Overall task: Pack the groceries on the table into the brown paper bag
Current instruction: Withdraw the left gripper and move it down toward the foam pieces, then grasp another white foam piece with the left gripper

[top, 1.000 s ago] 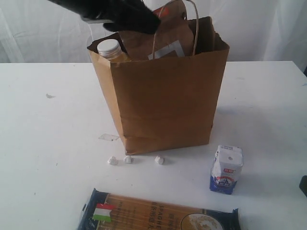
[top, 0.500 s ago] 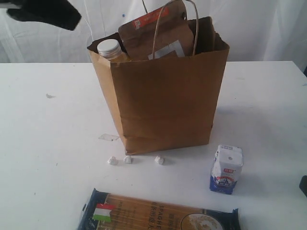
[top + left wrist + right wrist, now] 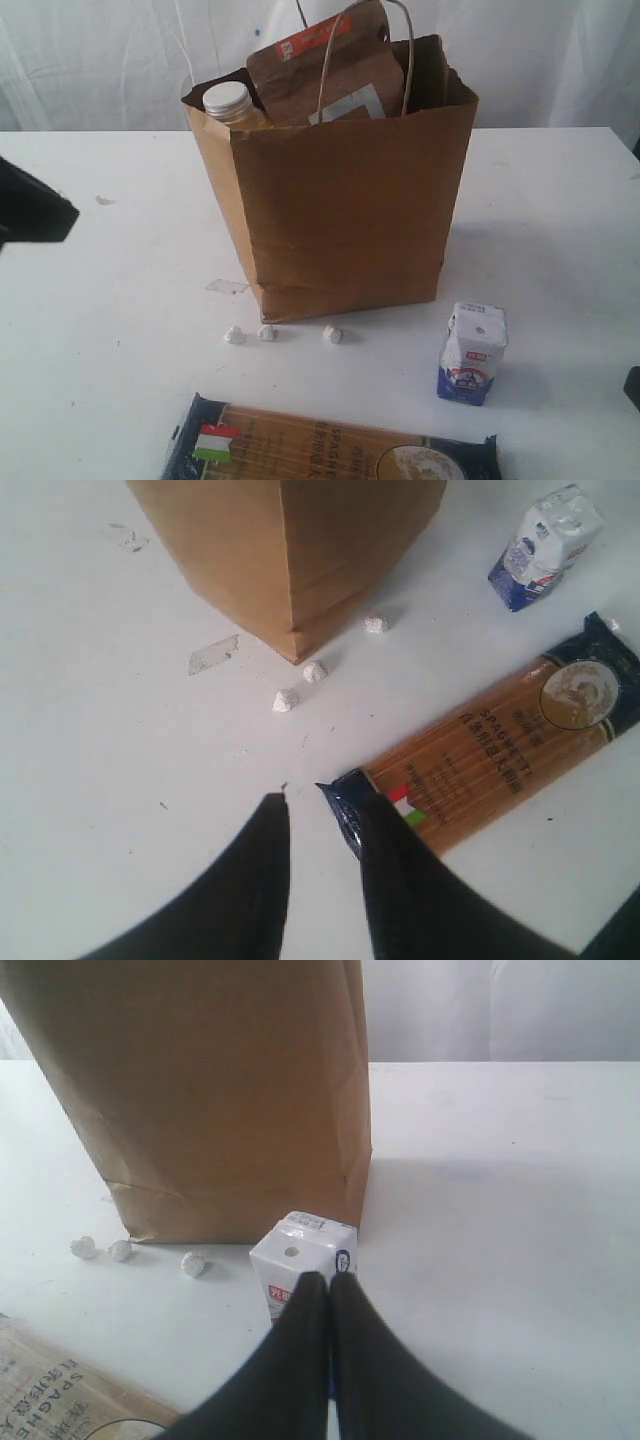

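The brown paper bag (image 3: 340,200) stands upright mid-table (image 3: 560,220). The brown pouch with orange label (image 3: 320,60) and the yellow white-capped bottle (image 3: 228,100) poke out of its top. No jar shows. On the table in front stand the white-blue carton (image 3: 472,352) and the dark-blue spaghetti pack (image 3: 330,445), lying flat. My left gripper (image 3: 322,805) hangs open high above the table's left edge, holding nothing. My right gripper (image 3: 320,1280) is shut and empty, just short of the carton (image 3: 295,1260).
Three tiny white lumps (image 3: 267,333) lie along the bag's front foot, and a clear scrap of tape (image 3: 227,286) is near its left corner. The left arm (image 3: 35,210) shows as a dark shape at the exterior view's left edge. A white curtain closes off the back.
The left arm has left the bag's top, swinging left and down to the left edge of the table. Bag, carton and spaghetti pack have not moved.
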Robot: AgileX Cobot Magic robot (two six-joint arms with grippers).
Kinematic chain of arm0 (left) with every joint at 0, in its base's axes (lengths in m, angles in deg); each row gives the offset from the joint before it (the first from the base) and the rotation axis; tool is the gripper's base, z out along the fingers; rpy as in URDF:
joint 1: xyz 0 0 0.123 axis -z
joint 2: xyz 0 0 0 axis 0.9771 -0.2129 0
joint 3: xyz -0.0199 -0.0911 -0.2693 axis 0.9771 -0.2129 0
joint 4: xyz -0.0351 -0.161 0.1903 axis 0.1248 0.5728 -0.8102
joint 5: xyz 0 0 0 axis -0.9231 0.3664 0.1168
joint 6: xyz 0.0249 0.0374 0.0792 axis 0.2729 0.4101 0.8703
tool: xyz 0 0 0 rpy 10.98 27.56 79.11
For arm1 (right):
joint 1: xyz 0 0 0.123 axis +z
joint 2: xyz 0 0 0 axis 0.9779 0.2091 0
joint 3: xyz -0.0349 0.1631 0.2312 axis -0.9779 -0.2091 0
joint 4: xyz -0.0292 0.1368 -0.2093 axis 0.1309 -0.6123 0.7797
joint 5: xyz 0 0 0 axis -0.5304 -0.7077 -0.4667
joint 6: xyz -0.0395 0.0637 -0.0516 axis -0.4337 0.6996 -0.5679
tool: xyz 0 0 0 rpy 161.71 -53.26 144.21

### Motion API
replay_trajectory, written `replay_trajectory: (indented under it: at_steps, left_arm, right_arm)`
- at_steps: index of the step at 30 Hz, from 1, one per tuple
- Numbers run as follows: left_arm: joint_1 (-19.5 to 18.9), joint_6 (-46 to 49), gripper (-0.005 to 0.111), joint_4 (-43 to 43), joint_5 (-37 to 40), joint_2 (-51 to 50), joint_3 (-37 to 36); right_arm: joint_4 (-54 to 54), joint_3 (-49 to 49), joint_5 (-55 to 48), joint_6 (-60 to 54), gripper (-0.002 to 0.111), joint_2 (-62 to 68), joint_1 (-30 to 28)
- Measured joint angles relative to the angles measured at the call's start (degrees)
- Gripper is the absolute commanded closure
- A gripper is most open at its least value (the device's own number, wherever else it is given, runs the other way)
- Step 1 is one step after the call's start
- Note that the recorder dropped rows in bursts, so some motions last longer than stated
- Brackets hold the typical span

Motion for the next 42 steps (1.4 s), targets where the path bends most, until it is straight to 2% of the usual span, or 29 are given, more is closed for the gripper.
replay_trajectory:
  at_steps: [4,9,11,16,23,26,30,39,42]
  left_arm:
    - [0.0,-3.81,0.076,0.0,-10.19,0.67,-9.54]
    - [0.0,-8.9,0.075,0.22,-28.44,-2.54,-21.12]
    - [0.0,-9.59,0.069,0.22,-35.01,-4.89,-24.51]
    - [0.0,-10.3,0.049,0.22,-44.9,-12.49,-28.24]
    - [0.0,-11.88,0.048,0.44,-54.75,-22.53,-28.5]
    - [0.0,-12.58,0.048,0.44,-57.08,-25.86,-28.35]
    - [0.0,-13.4,0.048,0.44,-56.2,-30.41,-25.16]
    - [0.0,-11.01,0.048,0.44,-43.51,-40.88,-13.5]
    - [0.0,-10.32,0.048,0.44,-41.44,-42.7,-11.33]
  right_arm:
    - [0.0,0.0,0.0,0.0,0.108,0.0,0.0]
    - [0.0,0.0,0.0,0.0,0.108,0.0,0.0]
    - [0.0,0.0,0.0,0.0,0.108,0.0,0.0]
    - [0.0,0.0,0.0,0.0,0.108,0.0,0.0]
    - [0.0,0.0,0.0,0.0,0.108,0.0,0.0]
    - [0.0,0.0,0.0,0.0,0.108,0.0,0.0]
    - [0.0,0.0,0.0,0.0,0.108,0.0,0.0]
    - [0.0,0.0,0.0,0.0,0.108,0.0,0.0]
    - [0.0,0.0,0.0,0.0,0.108,0.0,0.0]
